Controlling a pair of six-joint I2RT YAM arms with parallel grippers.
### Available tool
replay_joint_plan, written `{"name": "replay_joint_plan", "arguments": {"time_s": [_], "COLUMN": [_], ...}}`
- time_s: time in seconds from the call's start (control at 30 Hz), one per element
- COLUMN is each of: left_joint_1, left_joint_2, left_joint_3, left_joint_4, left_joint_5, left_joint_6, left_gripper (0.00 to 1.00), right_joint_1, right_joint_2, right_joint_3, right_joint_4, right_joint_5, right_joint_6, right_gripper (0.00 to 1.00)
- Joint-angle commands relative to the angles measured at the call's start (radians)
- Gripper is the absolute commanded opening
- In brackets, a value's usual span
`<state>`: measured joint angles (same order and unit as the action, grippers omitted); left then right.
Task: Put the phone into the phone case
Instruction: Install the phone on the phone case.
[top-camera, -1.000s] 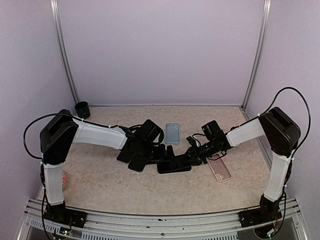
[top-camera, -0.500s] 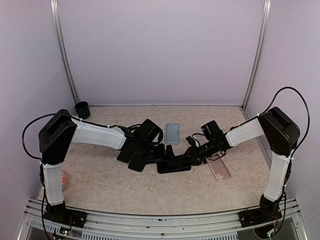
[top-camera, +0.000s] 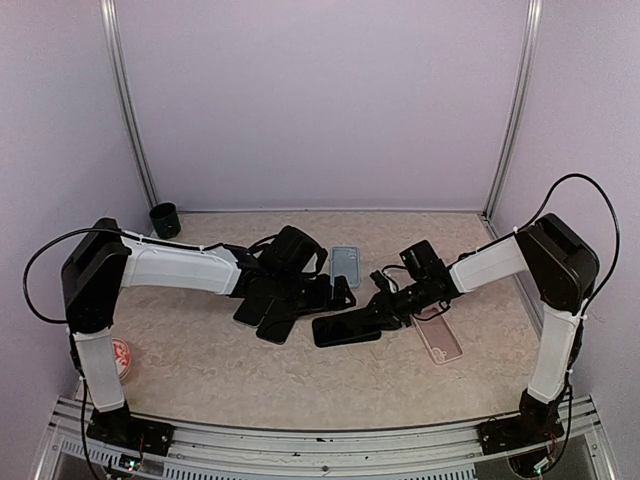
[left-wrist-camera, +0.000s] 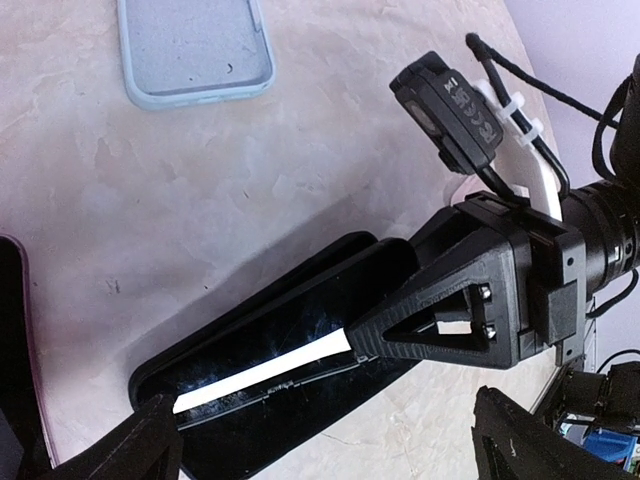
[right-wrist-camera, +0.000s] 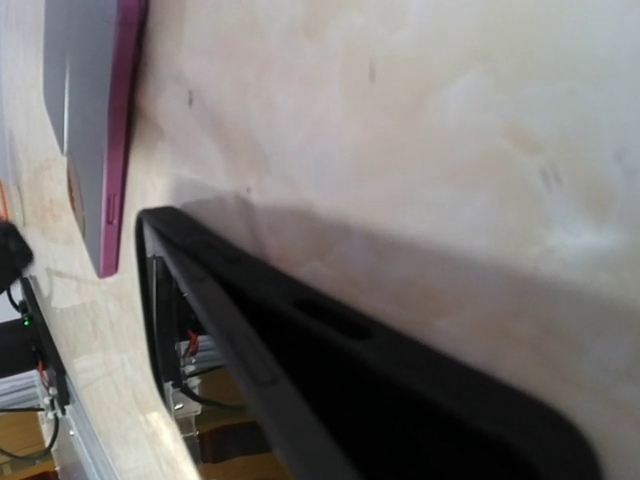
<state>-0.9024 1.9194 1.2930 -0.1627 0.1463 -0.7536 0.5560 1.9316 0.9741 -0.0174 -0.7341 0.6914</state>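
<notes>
The phone (top-camera: 343, 329) is black and glossy and sits inside a black phone case (left-wrist-camera: 300, 285) with a thick rim. It lies near the table's middle, its right end tilted up. My right gripper (top-camera: 386, 311) grips that right end, one finger (left-wrist-camera: 440, 312) flat on the screen and the other hidden underneath. In the right wrist view only the case's side wall (right-wrist-camera: 330, 330) shows, with no fingers visible. My left gripper (top-camera: 336, 293) hovers open just above the phone's far side, its fingertips (left-wrist-camera: 140, 450) wide apart and touching nothing.
A light blue empty case (top-camera: 345, 266) lies behind the phone. A pink one (top-camera: 439, 339) lies to the right. Two dark phones (top-camera: 262, 310) sit under the left arm. A dark cup (top-camera: 165, 218) stands at the back left, and a red object (top-camera: 122, 356) near the left base.
My left arm has risen, keeping its open gripper over the black phone beside the right gripper. The right gripper and phone have shifted slightly left.
</notes>
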Motion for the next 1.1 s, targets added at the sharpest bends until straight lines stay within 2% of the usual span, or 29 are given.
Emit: {"name": "replay_joint_plan", "arguments": {"time_s": [0.0, 0.13, 0.47, 0.73, 1.07], "left_joint_1": [-0.023, -0.037, -0.05, -0.05, -0.05], "left_joint_2": [-0.001, 0.036, 0.096, 0.108, 0.11], "left_joint_3": [0.02, 0.03, 0.025, 0.001, -0.014], "left_joint_4": [0.016, 0.036, 0.034, 0.043, 0.044], "left_joint_5": [0.025, 0.071, 0.081, 0.075, 0.074], "left_joint_6": [0.018, 0.01, 0.008, 0.002, -0.001], "left_gripper": [0.99, 0.99, 0.99, 0.99, 0.99], "right_joint_1": [0.048, 0.048, 0.048, 0.046, 0.046], "right_joint_2": [0.081, 0.075, 0.056, 0.023, -0.033], "right_joint_3": [-0.038, -0.037, -0.029, -0.024, -0.009], "right_joint_4": [-0.138, -0.142, -0.153, -0.166, -0.234], "right_joint_5": [0.265, 0.268, 0.259, 0.247, 0.303], "right_joint_6": [-0.035, -0.035, -0.038, -0.038, -0.055], "right_gripper": [0.26, 0.28, 0.3, 0.36, 0.42]}}
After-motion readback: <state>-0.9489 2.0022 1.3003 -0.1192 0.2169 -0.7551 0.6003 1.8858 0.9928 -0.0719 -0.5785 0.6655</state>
